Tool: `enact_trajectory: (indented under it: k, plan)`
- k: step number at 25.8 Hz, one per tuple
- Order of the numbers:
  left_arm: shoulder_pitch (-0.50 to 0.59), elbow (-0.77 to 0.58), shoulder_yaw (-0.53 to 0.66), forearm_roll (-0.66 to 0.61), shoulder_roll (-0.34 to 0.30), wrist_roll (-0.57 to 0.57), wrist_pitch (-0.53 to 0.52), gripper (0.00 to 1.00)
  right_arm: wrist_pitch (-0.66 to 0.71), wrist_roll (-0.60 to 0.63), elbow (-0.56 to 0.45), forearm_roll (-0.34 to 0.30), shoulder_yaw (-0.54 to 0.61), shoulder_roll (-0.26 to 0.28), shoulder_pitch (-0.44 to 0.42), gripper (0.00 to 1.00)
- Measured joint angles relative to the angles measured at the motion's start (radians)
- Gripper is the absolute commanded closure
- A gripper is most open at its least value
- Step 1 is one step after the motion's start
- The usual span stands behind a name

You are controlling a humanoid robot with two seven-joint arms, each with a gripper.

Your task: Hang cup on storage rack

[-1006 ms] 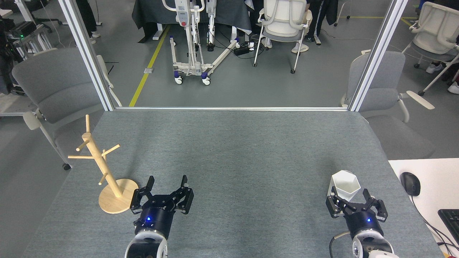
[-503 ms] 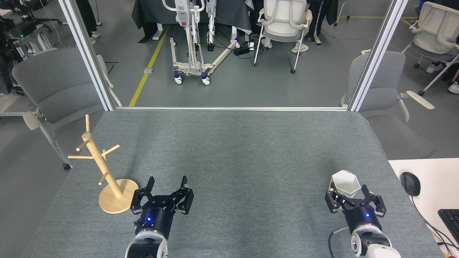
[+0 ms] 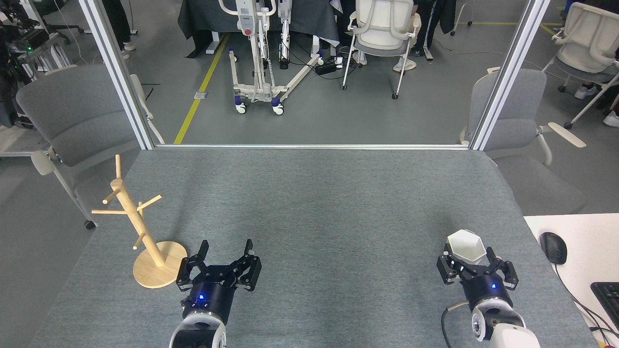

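Observation:
The white faceted cup (image 3: pixel 465 244) stands upright at the near right of the grey table (image 3: pixel 314 203), its handle not visible. My right gripper (image 3: pixel 468 258) is open just in front of it, one finger on each side of the cup's lower part; contact cannot be made out. At the near left stands the wooden storage rack (image 3: pixel 138 222), a slanted post with thin pegs on a round base (image 3: pixel 167 270); nothing hangs on it. Just to the right of that base, my left gripper (image 3: pixel 226 245) is open and holds nothing.
A white desk (image 3: pixel 575 241) with a black mouse (image 3: pixel 552 247) and a keyboard (image 3: pixel 608 297) adjoins the table's right edge. Grey chairs (image 3: pixel 72 121) flank the table's far corners beside metal frame posts (image 3: pixel 118 72). More chairs and a wheeled stand sit beyond.
My right gripper has crept forward and slightly left, so its fingers now flank the cup's base. The cup, rack and left arm have stayed put.

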State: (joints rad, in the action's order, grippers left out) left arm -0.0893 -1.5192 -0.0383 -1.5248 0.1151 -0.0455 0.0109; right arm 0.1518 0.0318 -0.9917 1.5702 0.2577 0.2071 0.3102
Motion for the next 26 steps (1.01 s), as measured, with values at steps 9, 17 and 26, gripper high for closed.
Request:
enact_trajectory:
  k: [9,17,26]
  plan:
    - [-0.008,0.020,0.001,0.000,0.001,0.000,0.001,0.00,0.000,-0.007,0.038,0.000,0.004,0.004,0.023,0.00]
    - [-0.013,0.029,0.002,0.000,0.001,-0.001,0.003,0.00,0.000,-0.007,0.067,0.000,0.004,0.006,0.046,0.00]
    - [-0.013,0.035,0.002,-0.001,0.002,-0.001,0.006,0.00,0.000,0.000,0.087,0.000,0.005,0.006,0.057,0.00]
